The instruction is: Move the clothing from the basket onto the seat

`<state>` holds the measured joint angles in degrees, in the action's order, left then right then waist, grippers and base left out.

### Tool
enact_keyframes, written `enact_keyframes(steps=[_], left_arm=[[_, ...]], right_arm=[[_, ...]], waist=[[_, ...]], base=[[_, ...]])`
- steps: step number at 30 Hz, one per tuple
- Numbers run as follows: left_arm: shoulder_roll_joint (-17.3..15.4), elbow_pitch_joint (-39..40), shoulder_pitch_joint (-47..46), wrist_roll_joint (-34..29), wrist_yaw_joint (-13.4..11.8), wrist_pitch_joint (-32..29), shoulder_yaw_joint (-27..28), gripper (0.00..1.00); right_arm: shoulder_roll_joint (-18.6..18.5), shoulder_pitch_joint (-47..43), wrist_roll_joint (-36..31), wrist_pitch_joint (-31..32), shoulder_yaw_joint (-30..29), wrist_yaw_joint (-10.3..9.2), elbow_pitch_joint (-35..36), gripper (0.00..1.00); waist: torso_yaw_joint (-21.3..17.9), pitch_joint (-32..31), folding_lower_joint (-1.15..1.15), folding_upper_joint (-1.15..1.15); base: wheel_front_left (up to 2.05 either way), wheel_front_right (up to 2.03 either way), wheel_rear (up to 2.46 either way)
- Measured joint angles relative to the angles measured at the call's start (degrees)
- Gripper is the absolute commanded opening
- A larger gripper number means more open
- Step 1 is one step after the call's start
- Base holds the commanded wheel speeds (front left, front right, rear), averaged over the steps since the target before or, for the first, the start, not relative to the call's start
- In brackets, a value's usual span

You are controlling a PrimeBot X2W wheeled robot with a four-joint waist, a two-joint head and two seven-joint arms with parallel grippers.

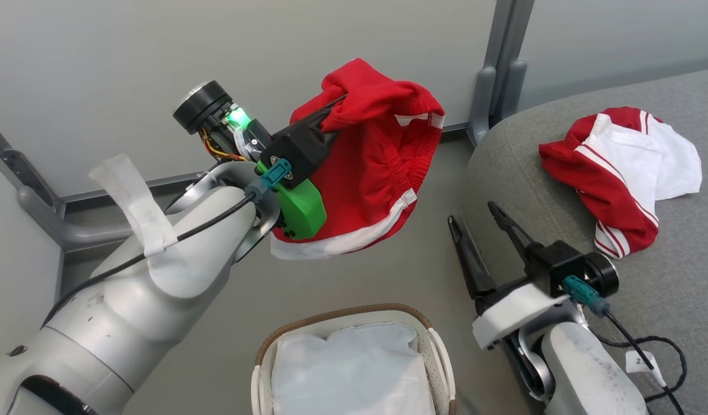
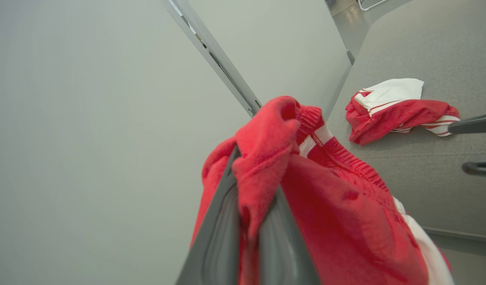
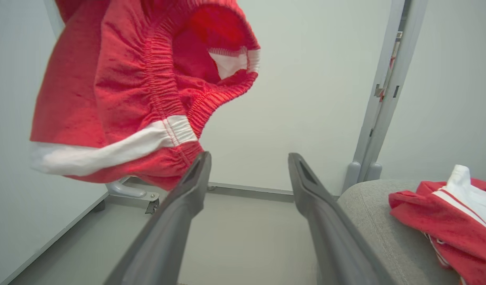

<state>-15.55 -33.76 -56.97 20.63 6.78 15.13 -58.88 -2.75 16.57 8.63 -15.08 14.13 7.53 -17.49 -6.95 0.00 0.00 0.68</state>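
A red garment (image 1: 377, 167) with an elastic waistband and white trim hangs in the air over the floor, left of the seat. My left gripper (image 1: 334, 112) is shut on a fold of it, and the left wrist view shows the cloth (image 2: 338, 206) pinched between the two fingers. A second, red-and-white striped garment (image 1: 613, 167) lies crumpled on the grey seat (image 1: 533, 132). My right gripper (image 1: 472, 212) stands open and holds nothing, at the seat's left edge, below the hanging garment (image 3: 128, 91). The white basket (image 1: 429, 340) sits at the bottom centre, with its white cloth liner (image 1: 348, 369) showing.
Pale wall panels stand behind, with a grey post (image 1: 498, 69) next to the seat's corner and a grey bracket (image 1: 42, 207) at the left. Bare grey floor lies between the basket and the wall. A black cable (image 1: 665, 346) trails over the seat by my right arm.
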Motion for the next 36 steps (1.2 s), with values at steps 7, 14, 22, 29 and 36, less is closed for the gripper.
enact_keyframes(steps=[7,14,22,29,36], left_arm=[[1.21,1.99,0.00,-0.08,-0.16,0.00,-0.25,0.00],[2.50,3.83,0.15,-0.53,-0.16,0.01,-1.20,0.00],[3.05,5.88,0.60,-0.59,0.02,0.00,-2.44,0.00],[3.03,6.25,1.20,-0.35,0.09,0.00,-2.76,0.00],[2.82,5.27,1.94,1.05,-0.04,0.00,-2.36,0.00]], right_arm=[[-0.02,6.94,0.32,-0.01,5.32,0.00,-6.49,1.00],[-1.30,11.87,7.46,0.00,14.40,0.00,-11.81,1.00],[-5.90,16.46,16.44,0.00,24.79,0.00,-12.00,1.00],[-9.27,19.80,22.13,-0.01,30.80,0.00,-9.11,1.00],[-9.32,20.58,21.79,0.00,31.78,0.00,-6.87,0.00]], waist=[[1.11,0.10,0.00,0.00],[2.27,-0.10,0.00,0.00],[2.98,-0.38,0.00,0.00],[3.20,-0.44,0.00,0.00],[3.32,-0.12,0.00,0.00]], base=[[0.00,0.00,0.00],[0.00,0.00,0.00],[0.00,0.00,0.00],[0.00,0.00,0.00],[0.00,0.00,0.00]])
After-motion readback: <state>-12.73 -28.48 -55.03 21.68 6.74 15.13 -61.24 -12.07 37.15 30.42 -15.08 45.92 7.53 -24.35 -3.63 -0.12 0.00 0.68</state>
